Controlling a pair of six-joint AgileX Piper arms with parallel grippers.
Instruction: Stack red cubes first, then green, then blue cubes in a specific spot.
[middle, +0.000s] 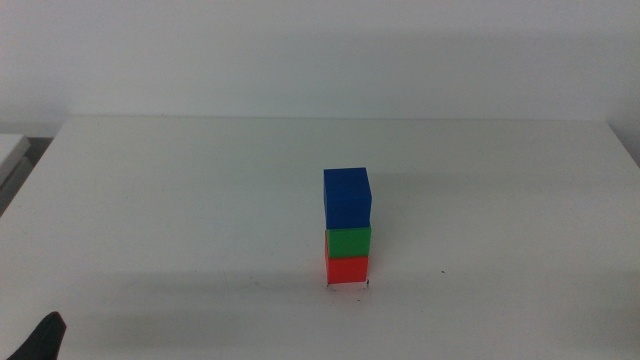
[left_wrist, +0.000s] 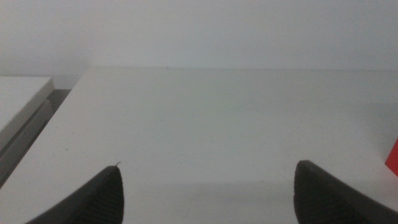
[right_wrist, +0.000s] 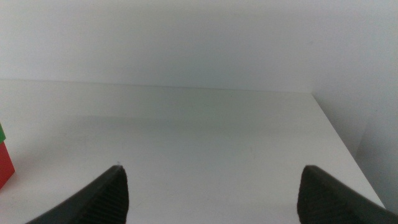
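The three cubes stand in one upright stack near the table's middle in the middle view. The red cube (middle: 347, 269) is at the bottom, the green cube (middle: 348, 241) sits on it, and the blue cube (middle: 347, 197) is on top. An edge of the red cube shows in the left wrist view (left_wrist: 393, 158). The right wrist view shows the red cube's edge (right_wrist: 5, 165) with a sliver of green above it. My left gripper (left_wrist: 208, 193) is open and empty, its tip (middle: 42, 338) at the bottom left corner. My right gripper (right_wrist: 211, 193) is open, empty, and outside the middle view.
The white table (middle: 200, 200) ends at a white wall behind. A lower light surface (left_wrist: 18, 102) lies beyond the table's left edge. Small dark marks (middle: 348, 287) show on the table at the stack's base.
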